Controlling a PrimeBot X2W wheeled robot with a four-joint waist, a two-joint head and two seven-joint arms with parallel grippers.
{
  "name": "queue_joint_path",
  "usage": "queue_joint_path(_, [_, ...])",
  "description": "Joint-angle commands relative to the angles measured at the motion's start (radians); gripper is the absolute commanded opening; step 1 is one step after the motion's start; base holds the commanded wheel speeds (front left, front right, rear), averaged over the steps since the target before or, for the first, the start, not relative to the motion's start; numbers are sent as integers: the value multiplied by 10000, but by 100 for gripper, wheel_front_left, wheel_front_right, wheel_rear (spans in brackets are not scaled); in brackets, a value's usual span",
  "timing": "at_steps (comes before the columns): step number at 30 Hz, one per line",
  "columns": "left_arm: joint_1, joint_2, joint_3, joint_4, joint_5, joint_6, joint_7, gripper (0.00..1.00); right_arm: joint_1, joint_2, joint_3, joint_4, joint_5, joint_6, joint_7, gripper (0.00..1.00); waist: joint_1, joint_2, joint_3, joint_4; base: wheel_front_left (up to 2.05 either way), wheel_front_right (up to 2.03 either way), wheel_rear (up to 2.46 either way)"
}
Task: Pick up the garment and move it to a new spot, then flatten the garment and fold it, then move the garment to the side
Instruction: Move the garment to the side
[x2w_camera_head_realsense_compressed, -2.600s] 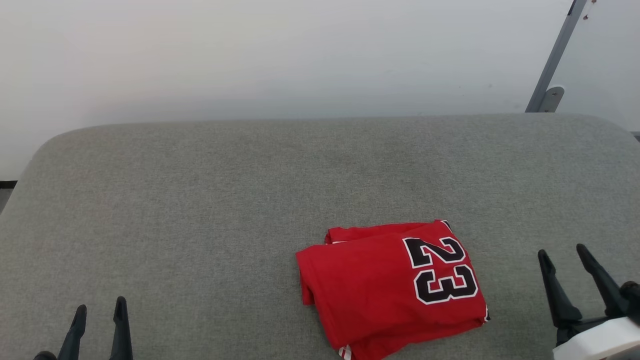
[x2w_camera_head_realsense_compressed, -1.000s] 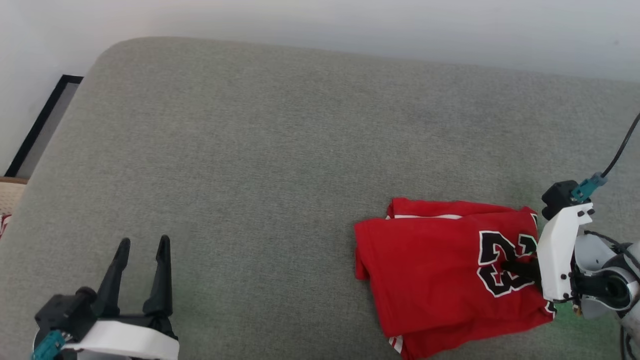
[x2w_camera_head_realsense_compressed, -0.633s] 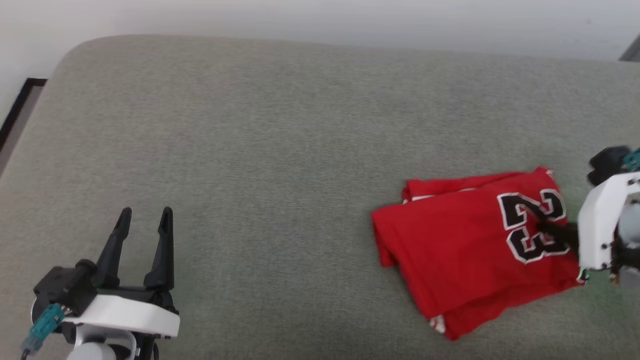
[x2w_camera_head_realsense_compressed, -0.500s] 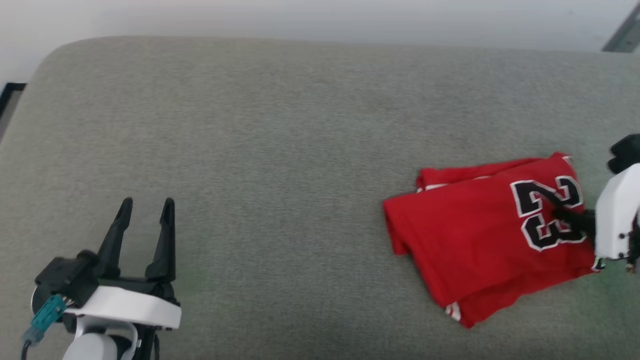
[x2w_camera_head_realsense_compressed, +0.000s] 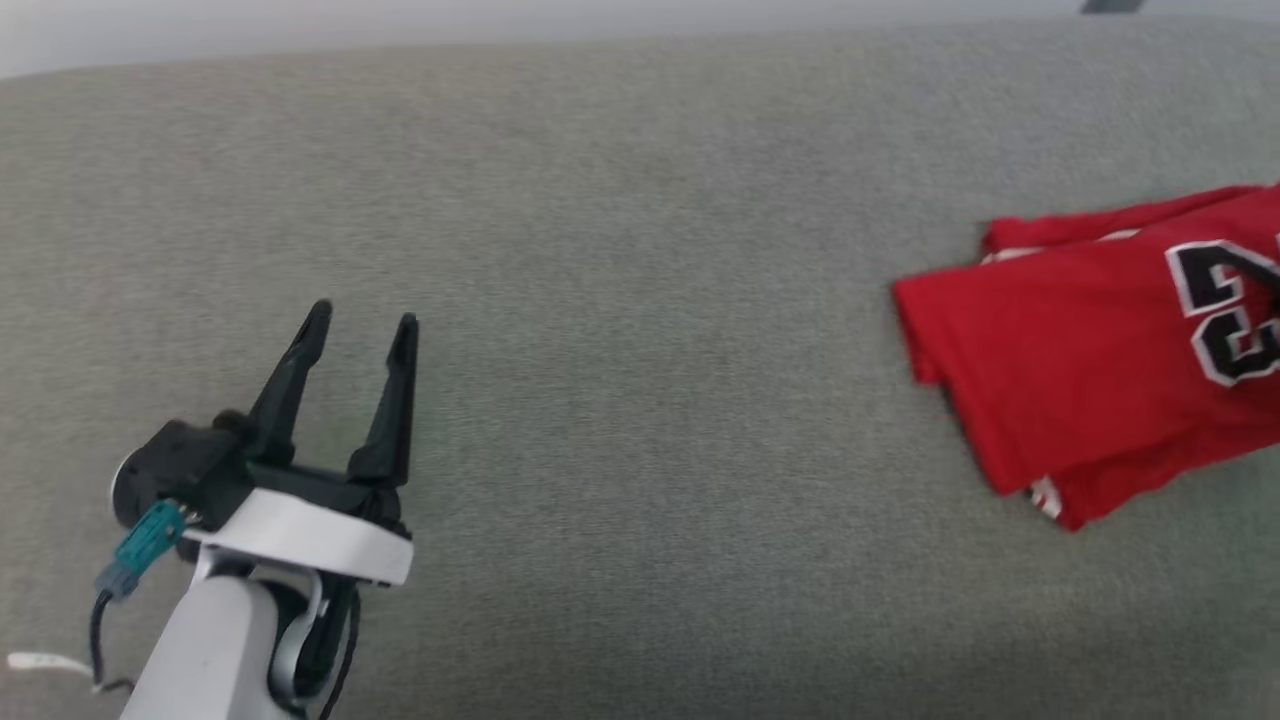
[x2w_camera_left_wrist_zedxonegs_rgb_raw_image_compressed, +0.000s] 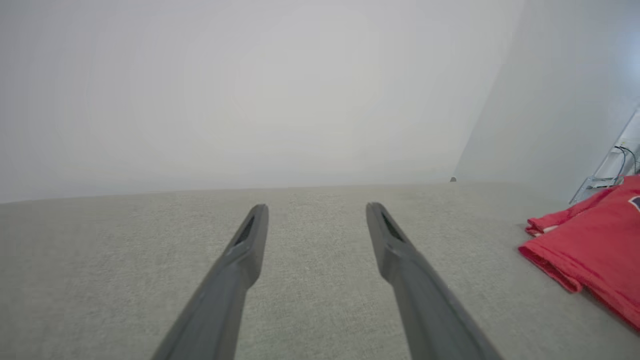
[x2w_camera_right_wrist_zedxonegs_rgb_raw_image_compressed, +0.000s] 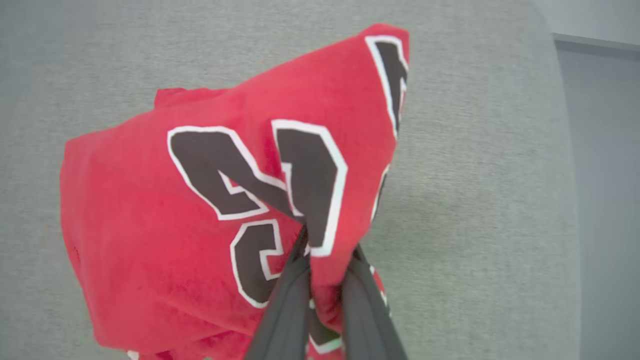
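Observation:
The garment (x2w_camera_head_realsense_compressed: 1090, 350), a folded red jersey with black white-outlined numbers, lies at the right edge of the head view on the grey cushion (x2w_camera_head_realsense_compressed: 620, 300). In the right wrist view my right gripper (x2w_camera_right_wrist_zedxonegs_rgb_raw_image_compressed: 325, 252) is shut on a bunched fold of the garment (x2w_camera_right_wrist_zedxonegs_rgb_raw_image_compressed: 200, 200), pinched between its two dark fingers over the numbers. My left gripper (x2w_camera_head_realsense_compressed: 360, 330) stands open at the lower left of the head view, far from the jersey, nothing between its fingers. The left wrist view shows those open fingers (x2w_camera_left_wrist_zedxonegs_rgb_raw_image_compressed: 250, 245) over bare cushion, with the garment (x2w_camera_left_wrist_zedxonegs_rgb_raw_image_compressed: 595, 250) off to the right.
The grey cushion's far edge meets a pale wall (x2w_camera_left_wrist_zedxonegs_rgb_raw_image_compressed: 250, 100). In the right wrist view the cushion ends at a rounded edge (x2w_camera_right_wrist_zedxonegs_rgb_raw_image_compressed: 562, 150) beyond the garment, with grey floor (x2w_camera_right_wrist_zedxonegs_rgb_raw_image_compressed: 605, 200) past it.
The head camera has swung, so the whole picture shifted. The garment, gripped by the right gripper, has slid toward the right side of the cushion. The left gripper stays open.

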Motion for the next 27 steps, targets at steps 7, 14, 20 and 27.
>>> queue_joint_path(7, [-922, 193, -711, 67, -49, -36, -47, 100, -773, -293, -73, 664, -817, -38, -1098, 0, 0, 0, 670, -721, 0, 0, 0])
queue_joint_path(14, [-1832, 462, -1524, 168, -98, -36, -47, 100, -1634, -305, -47, 1632, -1819, -36, -2130, 0, 0, 0, 1293, -1198, 0, 0, 0])
queue_joint_path(20, [-2561, 584, -2220, 306, -192, -36, -47, 100, -2215, -142, -126, 2836, -2707, -36, -2863, 0, 0, 0, 1745, -1328, 0, 0, 0])
queue_joint_path(27, [-3127, 675, -2677, 399, -338, -36, -49, 100, -2676, 400, -239, 4437, -3777, -36, -3754, 0, 0, 0, 2097, -1263, 0, 0, 0])
